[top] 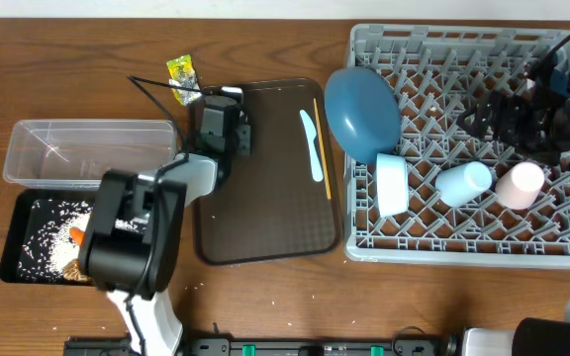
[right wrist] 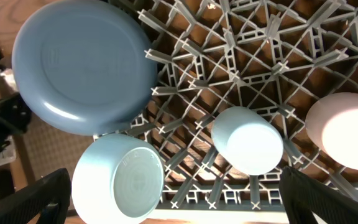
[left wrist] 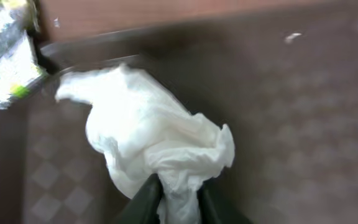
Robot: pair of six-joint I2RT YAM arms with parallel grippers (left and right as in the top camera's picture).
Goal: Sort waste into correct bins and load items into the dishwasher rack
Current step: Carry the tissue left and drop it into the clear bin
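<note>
Crumpled white tissue [left wrist: 148, 137], pinched in the left hand [left wrist: 178, 191] over the brown serving tray [left wrist: 303, 143], likely needed a firm, level carry to the clear tub [top: 28, 150]; right hand [right wrist: 179, 200] spread above the dishwasher rack [right wrist: 247, 37].

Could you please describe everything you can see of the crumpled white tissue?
The crumpled white tissue is thin, soft-looking paper, bunched into loose folds. The left gripper is shut on its lower end, dark fingers either side. It sits over the brown tray; whether it touches it is unclear.
</note>
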